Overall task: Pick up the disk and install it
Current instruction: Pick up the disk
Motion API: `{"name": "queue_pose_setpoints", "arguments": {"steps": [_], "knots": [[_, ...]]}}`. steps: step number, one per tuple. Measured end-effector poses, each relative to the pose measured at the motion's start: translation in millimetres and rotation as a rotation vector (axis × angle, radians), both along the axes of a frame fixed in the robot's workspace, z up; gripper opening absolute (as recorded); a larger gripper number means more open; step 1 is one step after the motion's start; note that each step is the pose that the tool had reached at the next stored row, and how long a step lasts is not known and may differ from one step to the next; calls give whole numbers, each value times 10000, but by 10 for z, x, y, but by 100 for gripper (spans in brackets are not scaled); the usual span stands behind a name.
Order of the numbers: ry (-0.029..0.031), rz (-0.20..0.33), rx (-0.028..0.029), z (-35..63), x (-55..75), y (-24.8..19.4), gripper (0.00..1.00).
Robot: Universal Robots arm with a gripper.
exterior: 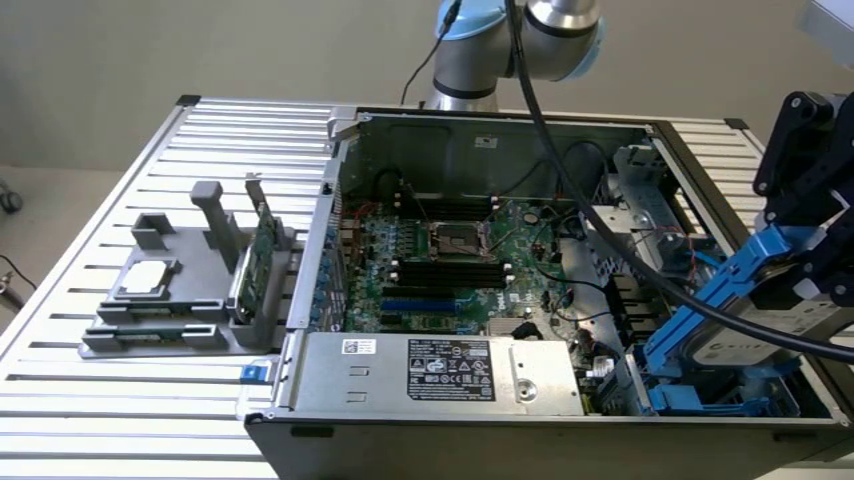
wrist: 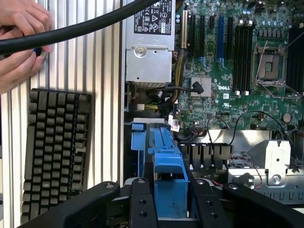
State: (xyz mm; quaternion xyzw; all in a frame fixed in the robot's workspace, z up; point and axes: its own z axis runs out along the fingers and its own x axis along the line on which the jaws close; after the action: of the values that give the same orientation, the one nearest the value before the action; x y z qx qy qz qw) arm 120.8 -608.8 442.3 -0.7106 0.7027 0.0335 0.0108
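Observation:
The disk point(exterior: 755, 338), silver-grey with a white label and bright blue carrier rails, hangs tilted over the front corner of the open computer case point(exterior: 467, 125) on the exterior view's right. My gripper point(exterior: 805, 283) is shut on it from above. The wrist view looks down past the two black fingers point(wrist: 142, 206), which clamp the blue carrier point(wrist: 169, 173) between them. Directly below sits a blue drive bay point(exterior: 678, 396), its blue frame point(wrist: 142, 142) just beyond the carrier's end. The disk's lower end is close to that bay; I cannot tell whether they touch.
The case holds a green motherboard point(exterior: 441, 265), a silver power supply point(exterior: 441, 372) and loose cables. A grey fixture point(exterior: 147, 340) with a small chip and an upright green card stands at the exterior view's left. A keyboard point(wrist: 54, 152) and a person's hand point(wrist: 19, 40) are beside the case.

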Motion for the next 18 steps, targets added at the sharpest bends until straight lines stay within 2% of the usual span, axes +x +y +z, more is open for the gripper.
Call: {"name": "queue_pose_setpoints", "arguments": {"steps": [8, 18], "knots": [[-45, -22, 3, -6, -27, 0, 33], [-50, -21, 0, -33, -41, 0, 33]]}}
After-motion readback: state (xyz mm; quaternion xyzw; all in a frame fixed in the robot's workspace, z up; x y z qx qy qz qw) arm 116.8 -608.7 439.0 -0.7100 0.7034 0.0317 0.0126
